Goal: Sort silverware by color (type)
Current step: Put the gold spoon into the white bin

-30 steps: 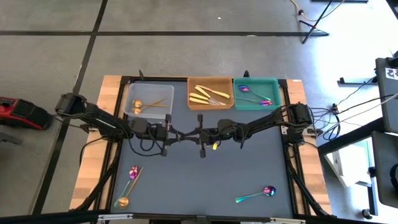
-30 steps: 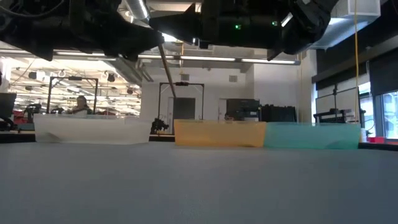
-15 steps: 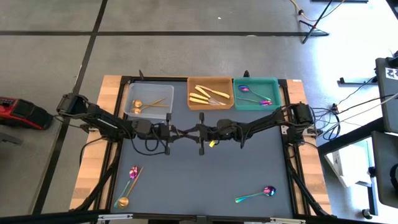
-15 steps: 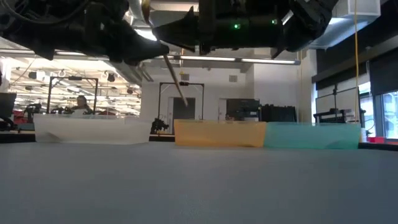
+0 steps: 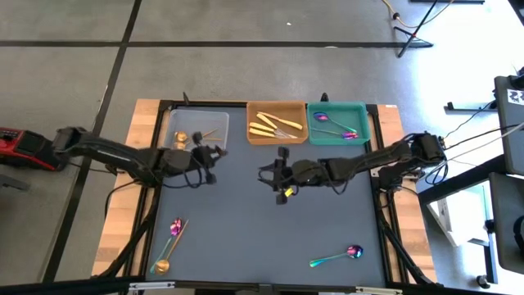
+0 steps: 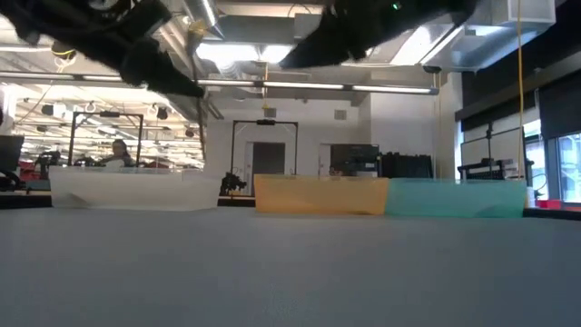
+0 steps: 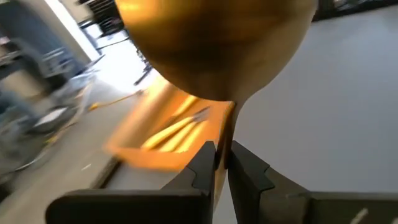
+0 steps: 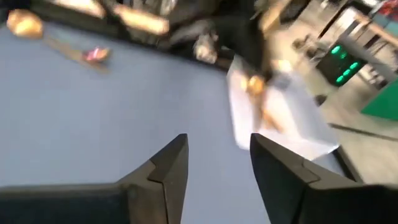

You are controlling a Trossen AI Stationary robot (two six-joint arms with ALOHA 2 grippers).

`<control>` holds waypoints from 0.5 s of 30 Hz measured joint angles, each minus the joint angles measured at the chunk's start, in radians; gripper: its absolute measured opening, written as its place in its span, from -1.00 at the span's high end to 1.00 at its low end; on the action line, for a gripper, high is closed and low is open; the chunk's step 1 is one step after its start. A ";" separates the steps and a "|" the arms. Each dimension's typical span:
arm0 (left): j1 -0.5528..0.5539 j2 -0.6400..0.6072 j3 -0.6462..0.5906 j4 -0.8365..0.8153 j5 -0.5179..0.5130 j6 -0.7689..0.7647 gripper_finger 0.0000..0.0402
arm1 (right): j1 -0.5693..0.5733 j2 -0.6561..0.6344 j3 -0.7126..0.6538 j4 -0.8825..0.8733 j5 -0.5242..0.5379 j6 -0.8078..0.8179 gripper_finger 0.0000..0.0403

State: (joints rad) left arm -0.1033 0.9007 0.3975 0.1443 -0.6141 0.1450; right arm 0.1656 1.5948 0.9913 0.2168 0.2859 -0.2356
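Between left claw [image 7: 219,163] fingers: copper-gold spoon [image 7: 214,46], bowl outward

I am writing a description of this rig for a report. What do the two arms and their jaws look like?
Both arms are dark, almost black, slim and jointed, with black cables looping along them. The left arm reaches in from the table's left side, the right arm from its right. A small yellow tag shows near the right gripper. Each gripper ends in two black, angular, wedge-shaped jaws, as on the left gripper.

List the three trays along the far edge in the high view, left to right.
Clear tray → orange tray → teal tray.
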 joint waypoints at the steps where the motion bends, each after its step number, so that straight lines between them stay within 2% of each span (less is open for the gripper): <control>1: 0.011 -0.026 0.035 -0.079 -0.018 0.000 0.88 | 0.005 0.000 0.000 -0.027 0.001 0.000 0.18; 4: 0.050 -0.073 0.156 -0.332 -0.060 -0.012 0.88 | 0.021 0.001 -0.001 -0.081 0.003 0.006 0.18; 9: 0.151 -0.065 0.316 -0.678 -0.139 -0.073 0.88 | 0.031 0.002 -0.002 -0.117 -0.017 0.041 0.18; 11: 0.202 -0.057 0.331 -0.740 -0.156 -0.090 0.88 | 0.031 0.001 -0.002 -0.114 -0.017 0.041 0.18; 15: 0.309 -0.056 0.305 -0.801 -0.125 -0.091 0.88 | 0.031 0.001 -0.002 -0.117 -0.016 0.041 0.18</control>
State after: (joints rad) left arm 0.2059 0.8445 0.7029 -0.6571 -0.7396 0.0536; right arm 0.1963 1.5959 0.9897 0.1001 0.2695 -0.1944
